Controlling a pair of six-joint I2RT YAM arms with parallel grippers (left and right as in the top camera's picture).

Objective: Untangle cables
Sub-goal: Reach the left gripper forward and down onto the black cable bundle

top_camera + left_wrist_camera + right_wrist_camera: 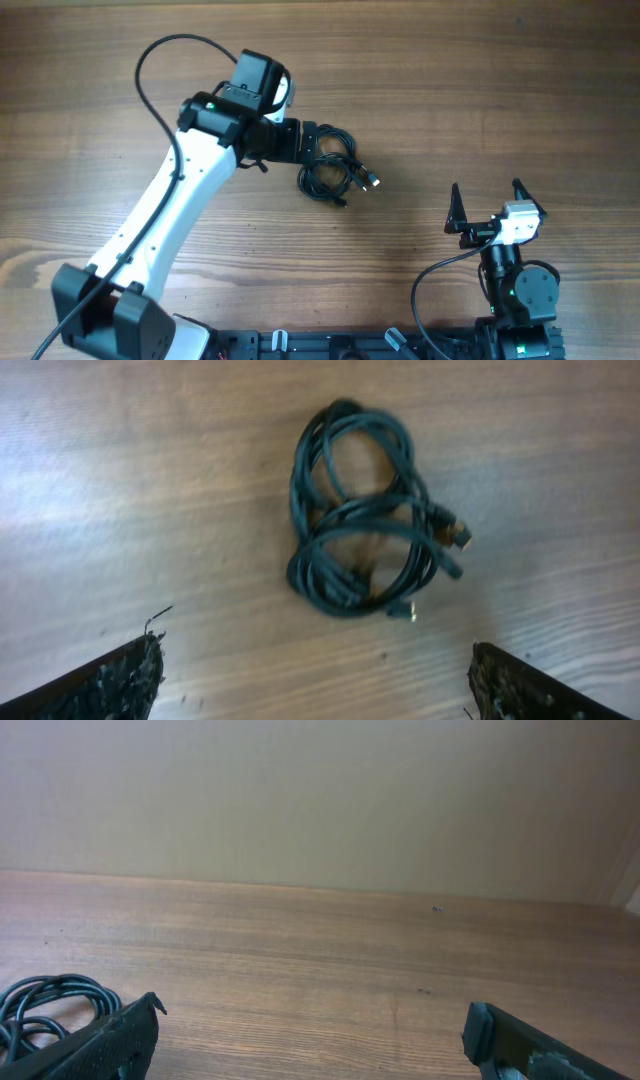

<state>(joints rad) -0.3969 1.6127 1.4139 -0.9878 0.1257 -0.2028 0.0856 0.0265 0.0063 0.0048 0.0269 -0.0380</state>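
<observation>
Cables [355, 530] are showing dull black, one plug [373, 182] glinting silver. Table [450, 80] is reading warm brown, streaky wood grain. Left arm [175, 215] is looking white with black joints, green LED [211, 101] glowing.

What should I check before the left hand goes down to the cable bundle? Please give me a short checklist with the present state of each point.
1. Left hand open: ok, spread wide in its wrist view.
2. Left hand aimed at the cables: ok, the bundle lies ahead, near the centre of the wrist view.
3. Left hand clear of the bundle: ok, not touching it; how high the hand is, cannot tell.
4. A plug end free to pick: ok, the silvery plug sticks out at the bundle's edge.
5. Right hand open, empty and apart from the bundle: ok.
6. Which loop lies over which: cannot tell, the view is blurred.
</observation>
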